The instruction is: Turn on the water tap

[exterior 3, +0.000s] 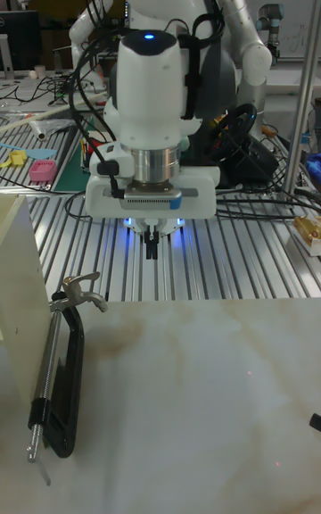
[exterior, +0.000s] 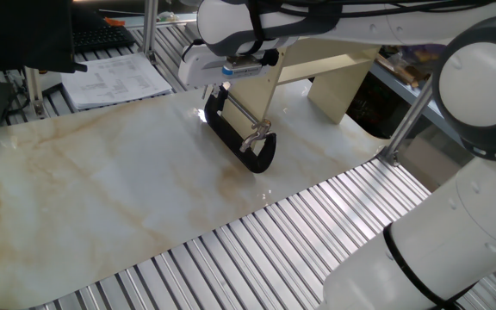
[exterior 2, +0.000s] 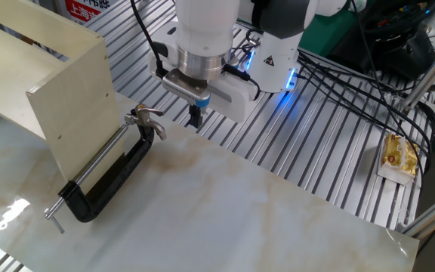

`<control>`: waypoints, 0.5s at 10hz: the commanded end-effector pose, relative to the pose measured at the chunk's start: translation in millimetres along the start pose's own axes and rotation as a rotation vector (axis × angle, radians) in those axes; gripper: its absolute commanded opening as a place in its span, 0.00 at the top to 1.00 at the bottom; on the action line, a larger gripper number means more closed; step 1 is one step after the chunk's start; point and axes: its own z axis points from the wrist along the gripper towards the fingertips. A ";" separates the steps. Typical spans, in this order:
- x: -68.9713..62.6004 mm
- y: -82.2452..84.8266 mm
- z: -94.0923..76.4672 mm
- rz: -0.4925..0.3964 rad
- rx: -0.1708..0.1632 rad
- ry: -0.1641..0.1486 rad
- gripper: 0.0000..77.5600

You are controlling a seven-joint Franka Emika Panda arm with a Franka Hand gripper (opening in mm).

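The water tap (exterior 2: 119,177) is held above the marble table (exterior 2: 263,219), at the end of a clamp. It is small and chrome, with a lever, at the end nearest the robot of the clamp, a glossy black U-shaped body spanned by a thin silver rod. It also shows in one fixed view as the tap (exterior: 231,138) with its lever (exterior: 257,136), and in the tall fixed view as the tap (exterior 3: 67,380) with its lever (exterior 3: 78,289). My gripper (exterior 2: 195,118) hangs a short way to the right of the lever, over the table's edge, apart from it. Its fingers (exterior 3: 153,248) are together and hold nothing.
A large beige blocky arch (exterior 2: 59,75) stands right beside the tap, on the side away from my gripper. Ribbed metal slats (exterior 2: 331,151) surround the marble. Cables (exterior 2: 353,68) and a snack packet (exterior 2: 399,155) lie at the right; papers (exterior: 114,77) lie at the back.
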 end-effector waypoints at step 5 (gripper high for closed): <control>1.0 3.0 -2.2 0.102 0.107 -0.038 1.00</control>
